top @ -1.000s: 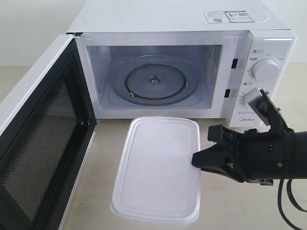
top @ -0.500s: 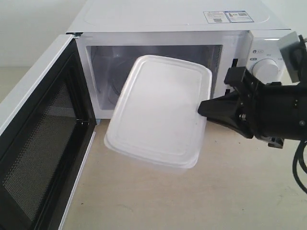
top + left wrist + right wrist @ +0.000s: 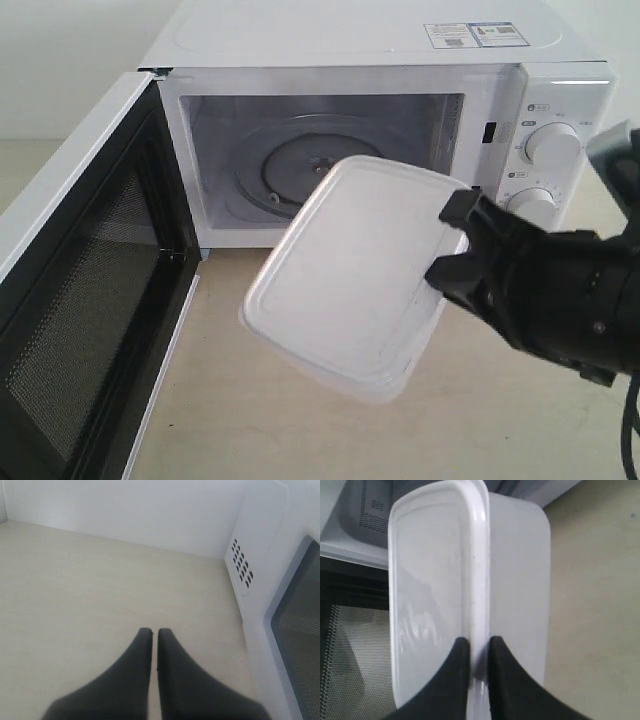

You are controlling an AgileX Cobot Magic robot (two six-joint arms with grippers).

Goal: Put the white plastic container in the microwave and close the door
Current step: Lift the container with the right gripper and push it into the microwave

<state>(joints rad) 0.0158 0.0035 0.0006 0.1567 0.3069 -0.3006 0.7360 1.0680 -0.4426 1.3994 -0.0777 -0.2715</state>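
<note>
The white plastic container [image 3: 350, 270] hangs tilted in the air in front of the microwave's [image 3: 380, 40] open cavity, partly hiding the glass turntable [image 3: 300, 160]. My right gripper [image 3: 450, 248] is shut on the rim at the container's right end. The right wrist view shows the black fingers of that gripper [image 3: 476, 642] pinching the rim of the container [image 3: 435, 580]. The door [image 3: 90, 300] stands wide open on the left, its mesh window facing inward. My left gripper [image 3: 155, 632] is shut on nothing, low over bare table beside the microwave's vented side [image 3: 242, 570]. It is out of the exterior view.
Two round dials [image 3: 552, 145] sit on the microwave's right panel, just behind my right arm. The beige tabletop [image 3: 260, 420] runs under the container. The open door's mesh [image 3: 355, 655] lies beyond the held container in the right wrist view.
The container was lifted off the table, first up in front of the cavity, then shifted right and slightly down and turned more diagonally. The right arm moved with it.
</note>
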